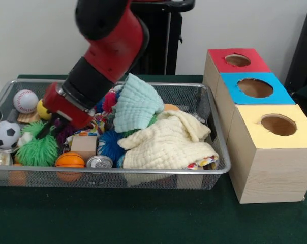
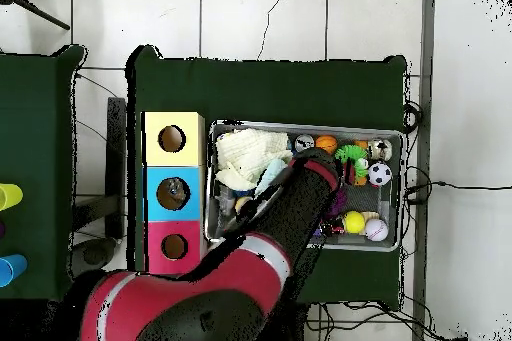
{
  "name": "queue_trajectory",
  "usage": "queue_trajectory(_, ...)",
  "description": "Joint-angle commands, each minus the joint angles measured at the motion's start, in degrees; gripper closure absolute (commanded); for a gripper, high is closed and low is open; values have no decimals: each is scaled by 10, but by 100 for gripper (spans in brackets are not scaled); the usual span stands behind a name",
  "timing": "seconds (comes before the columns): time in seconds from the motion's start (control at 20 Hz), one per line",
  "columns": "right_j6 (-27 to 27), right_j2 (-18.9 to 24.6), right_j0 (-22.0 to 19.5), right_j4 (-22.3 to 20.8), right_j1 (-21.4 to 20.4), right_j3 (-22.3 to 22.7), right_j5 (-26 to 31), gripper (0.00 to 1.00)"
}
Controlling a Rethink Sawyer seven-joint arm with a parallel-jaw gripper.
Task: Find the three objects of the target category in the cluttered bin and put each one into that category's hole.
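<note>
In the front view we see the red and black arm slanting down from the top into the left half of the cluttered bin, a wide silver wire-mesh basket that sits on the green desk. The gripper at its tip is above the toys, reaching over a green spiky ball, and its black fingers show against the ball, though we cannot tell how far they are open. Around it lie a baseball, a yellow ball, a soccer ball, a small orange basketball, a silver drink can, a little wooden block and a blue spiky ball. A pale green cloth and a cream cloth are heaped over the middle and right of the basket. We make out no crushed water bottle in this view. To the right of the basket stand three wooden boxes touching in a row, each with a round hole: the red-topped box farthest, the blue-topped box in the middle, the yellow-topped box nearest. In the overhead view the arm reaches up from the bottom and covers the middle of the basket; the cloths lie toward the boxes, the balls at the opposite end, and here the fingers are hidden.
</note>
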Motion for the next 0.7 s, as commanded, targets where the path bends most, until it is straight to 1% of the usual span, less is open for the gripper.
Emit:
queue_trajectory(0.05,-111,176,-96,46,-54,21,54,100)
queue_trajectory(0.1,-119,187,-105,46,-58,23,60,100)
queue_trajectory(0.2,-154,231,-143,44,-72,35,67,100)
queue_trajectory(0.35,-228,344,-236,41,-88,65,84,100)
queue_trajectory(0.45,-253,386,-270,40,-89,75,96,100)
queue_trajectory(0.5,-210,364,-304,35,-97,113,71,100)
queue_trajectory(0.6,-216,379,-321,28,-100,122,73,100)
queue_trajectory(0.65,-224,395,-334,27,-102,129,76,100)
queue_trajectory(0.7,-224,410,-345,22,-104,132,87,0)
